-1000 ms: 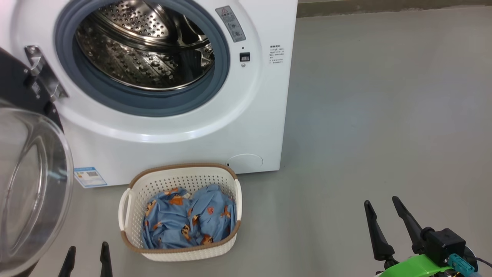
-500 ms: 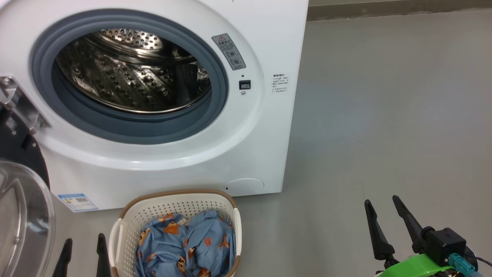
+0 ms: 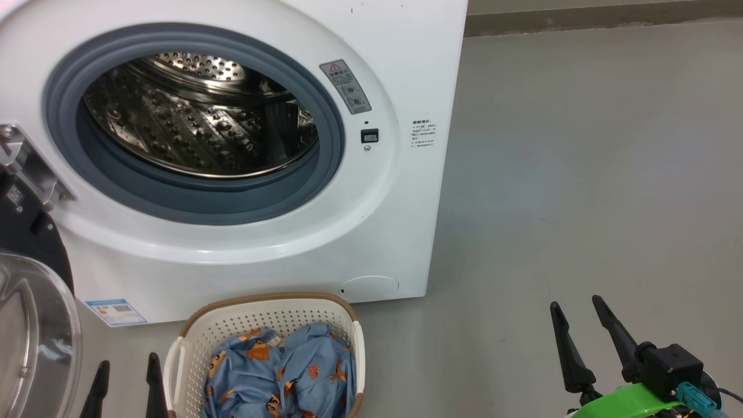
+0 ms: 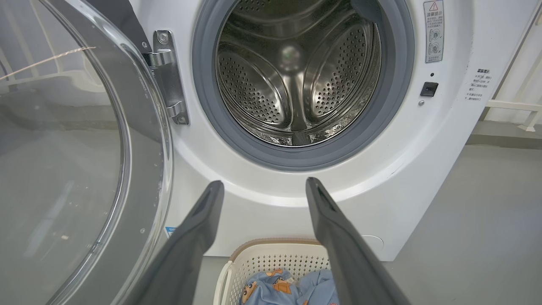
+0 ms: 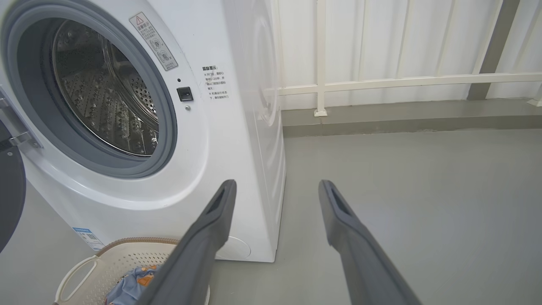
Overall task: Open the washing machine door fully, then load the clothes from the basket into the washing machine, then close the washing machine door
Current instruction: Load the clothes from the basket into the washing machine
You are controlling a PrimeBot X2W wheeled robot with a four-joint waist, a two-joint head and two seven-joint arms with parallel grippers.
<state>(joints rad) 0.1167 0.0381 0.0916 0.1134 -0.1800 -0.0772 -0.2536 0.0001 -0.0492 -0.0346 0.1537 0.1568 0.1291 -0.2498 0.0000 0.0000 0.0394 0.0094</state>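
The white washing machine (image 3: 400, 191) stands before me with its steel drum (image 3: 197, 122) bare. Its door (image 3: 35, 325) hangs swung out to the left, glass bowl (image 4: 59, 161) toward me. On the floor in front sits the cream basket (image 3: 264, 325) holding light-blue clothes (image 3: 284, 371) with orange figures. My left gripper (image 3: 126, 367) is open, just left of the basket, nothing between its fingers. My right gripper (image 3: 574, 303) is open over bare floor, well right of the basket. The left wrist view looks past the open left gripper (image 4: 262, 184) into the drum (image 4: 296, 72).
Grey floor (image 3: 580, 174) stretches right of the machine. A white railing (image 5: 381, 80) and wall run behind it, above a low kerb (image 5: 402, 114). The open door's hinge (image 4: 167, 72) sits left of the drum mouth.
I have driven closer to the machine, so machine and basket sit lower in the picture. Both grippers keep their places, open.
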